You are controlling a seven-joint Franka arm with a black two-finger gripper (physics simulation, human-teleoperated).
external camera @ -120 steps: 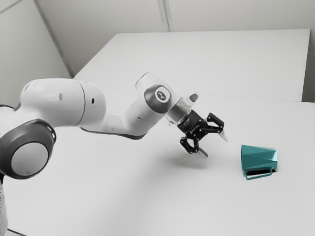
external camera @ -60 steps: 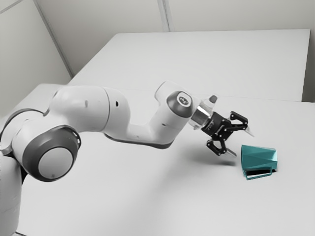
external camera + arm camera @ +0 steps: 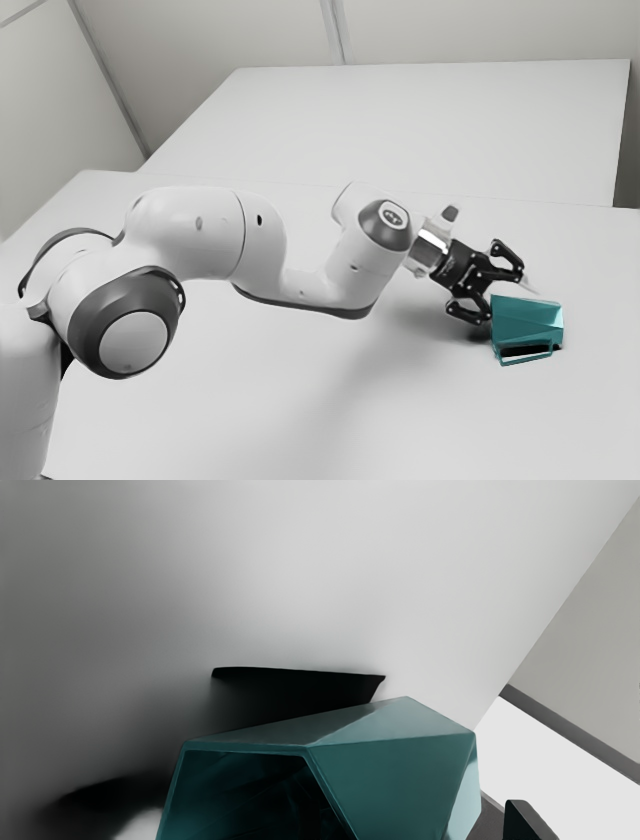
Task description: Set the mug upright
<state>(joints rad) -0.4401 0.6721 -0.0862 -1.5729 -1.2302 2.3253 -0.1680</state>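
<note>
The teal faceted mug (image 3: 525,320) lies on its side on the table, its handle toward the exterior view's lower edge. My black gripper (image 3: 503,290) is open at the mug's end toward the exterior view's left; one fingertip shows past the mug's upper edge, the other is hidden behind the mug. In the wrist view, the mug (image 3: 385,775) has its dark open mouth facing my hand. One dark finger of the gripper (image 3: 525,822) stands beside the mug there. Whether either finger touches it, I cannot tell.
The white table (image 3: 250,400) carries the mug, and another white surface (image 3: 420,130) stands behind it. Dark shadows fall beside the mug in the wrist view. Pale walls rise beyond the tables.
Over the last second my arm has reached toward the exterior view's right and slightly down, bringing the open gripper up to the mug. The mug has stayed where it was.
</note>
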